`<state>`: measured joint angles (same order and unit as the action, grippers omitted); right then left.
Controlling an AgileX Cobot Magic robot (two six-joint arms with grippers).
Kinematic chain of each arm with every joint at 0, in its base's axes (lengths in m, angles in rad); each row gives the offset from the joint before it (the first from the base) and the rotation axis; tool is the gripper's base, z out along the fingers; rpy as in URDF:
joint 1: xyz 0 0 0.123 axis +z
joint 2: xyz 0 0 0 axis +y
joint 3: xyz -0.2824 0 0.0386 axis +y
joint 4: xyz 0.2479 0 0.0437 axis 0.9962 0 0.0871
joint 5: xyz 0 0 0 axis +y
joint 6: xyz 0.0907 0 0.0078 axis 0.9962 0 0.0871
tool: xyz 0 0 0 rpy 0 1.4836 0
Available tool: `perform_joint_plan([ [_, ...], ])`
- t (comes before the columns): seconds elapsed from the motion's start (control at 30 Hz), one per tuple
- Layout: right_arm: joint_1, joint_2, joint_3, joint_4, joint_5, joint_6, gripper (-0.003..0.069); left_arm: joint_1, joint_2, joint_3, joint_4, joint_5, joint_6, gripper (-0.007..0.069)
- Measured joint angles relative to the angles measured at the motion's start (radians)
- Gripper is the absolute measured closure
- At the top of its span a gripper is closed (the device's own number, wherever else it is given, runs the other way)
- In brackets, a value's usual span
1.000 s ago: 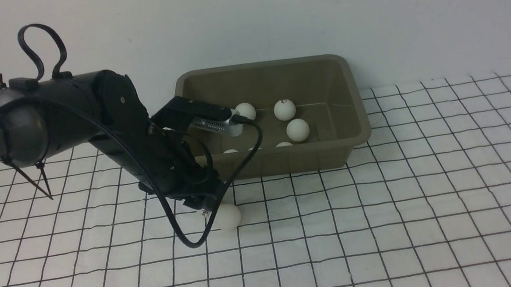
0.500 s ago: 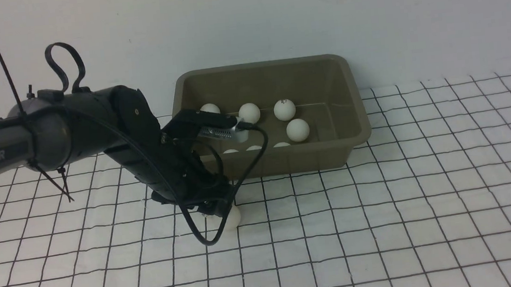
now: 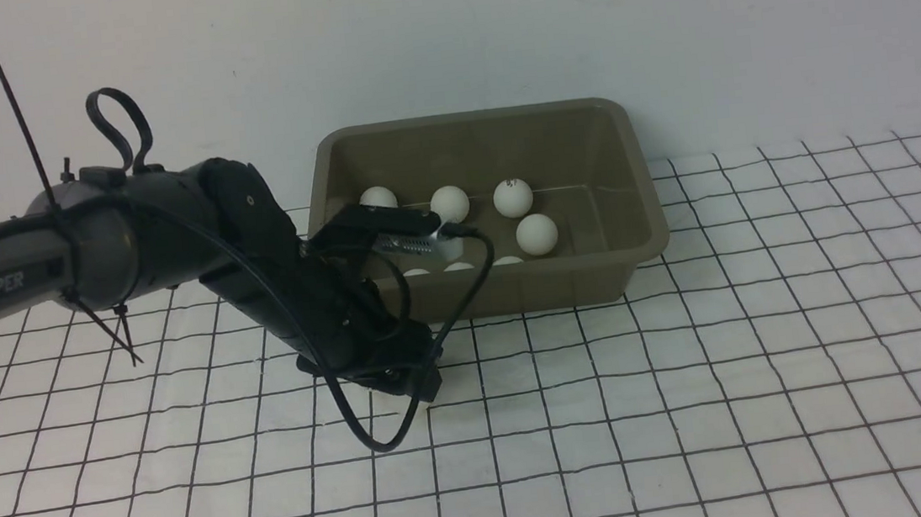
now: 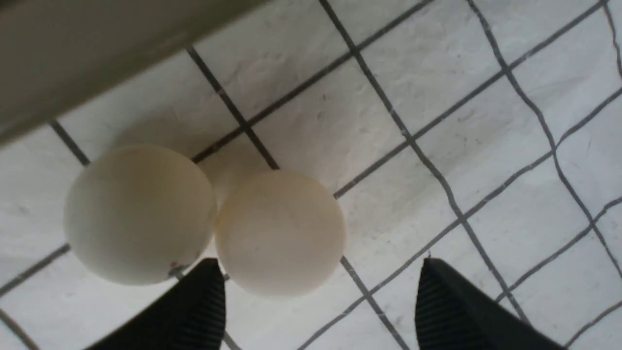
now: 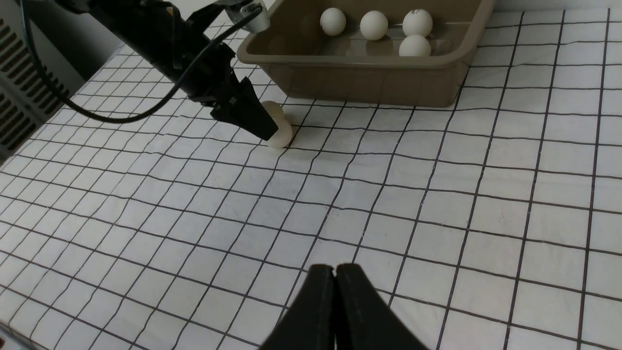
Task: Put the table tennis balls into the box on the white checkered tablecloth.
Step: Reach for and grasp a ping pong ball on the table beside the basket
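Two table tennis balls [image 4: 140,214] [image 4: 281,232] lie touching each other on the white checkered tablecloth [image 3: 691,371], just in front of the olive-grey box [image 3: 464,116]. My left gripper [image 4: 320,262] hangs open right over them. The nearer ball sits just ahead of the gap, close to one finger [image 4: 194,311]. In the front view the left gripper [image 3: 418,389] hides both balls. Several balls [image 3: 513,197] lie inside the box. From the right wrist view I see two loose balls [image 5: 283,137] beside the left gripper [image 5: 267,130]. My right gripper [image 5: 335,268] is shut and empty, well above the cloth.
The box wall [image 4: 97,48] stands close behind the two loose balls. A black cable [image 3: 376,435] loops down from the left arm to the cloth. A white wall [image 3: 657,20] rises behind the box. A vented grey panel [image 5: 19,112] stands beyond the cloth's left side.
My left arm has come down and shifted right over the loose balls, which its gripper now hides in the front view. More balls in the box have come into sight.
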<state>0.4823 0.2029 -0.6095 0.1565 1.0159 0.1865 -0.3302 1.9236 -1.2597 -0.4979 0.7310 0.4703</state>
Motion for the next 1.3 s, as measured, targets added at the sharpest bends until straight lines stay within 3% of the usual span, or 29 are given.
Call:
perform_joint_plan([
  [1.3, 0.000, 0.000, 0.000, 0.000, 0.000, 0.000, 0.0676, -0.001, 0.066, -0.057, -0.147, 0.040, 0.140, 0.0153],
])
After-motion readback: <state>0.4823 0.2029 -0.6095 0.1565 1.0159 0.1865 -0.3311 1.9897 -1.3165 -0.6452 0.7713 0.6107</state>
